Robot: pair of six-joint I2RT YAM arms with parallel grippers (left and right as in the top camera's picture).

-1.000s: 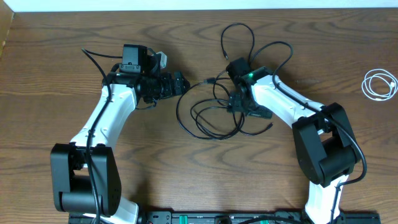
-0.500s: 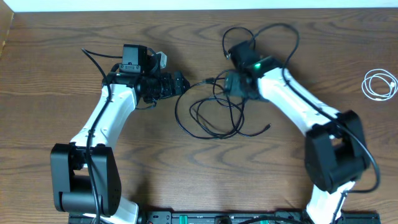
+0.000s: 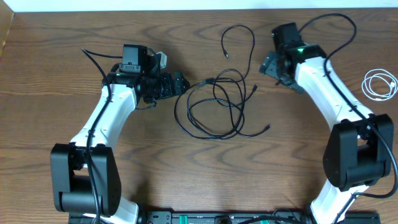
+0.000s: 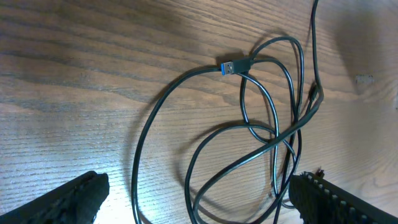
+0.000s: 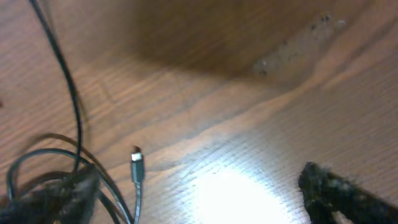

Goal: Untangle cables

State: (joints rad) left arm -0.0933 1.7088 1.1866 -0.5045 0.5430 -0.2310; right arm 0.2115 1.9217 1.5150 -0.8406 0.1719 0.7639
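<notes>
A tangle of black cables (image 3: 211, 111) lies at the middle of the table, and a black cable (image 3: 240, 38) from it loops just behind it. The white cable (image 3: 379, 84) is coiled at the far right. My left gripper (image 3: 180, 83) stands open at the tangle's left edge. In the left wrist view, several strands and a blue-tipped plug (image 4: 233, 65) lie ahead of the open left gripper (image 4: 202, 202), some running between its fingers. My right gripper (image 3: 268, 65) hovers open, up and to the right of the tangle. Between its blurred fingers (image 5: 339, 193) is bare table and a small plug (image 5: 137, 167).
The wood table (image 3: 74, 37) ends at a pale wall at the back. Thick black robot wires arc over the right arm (image 3: 329, 74) and behind the left arm (image 3: 112, 106). Both arm bases stand at the front edge.
My right arm has swung from over the tangle up and to the right, off the cables, uncovering a plug end at the tangle's right. The left arm has not moved.
</notes>
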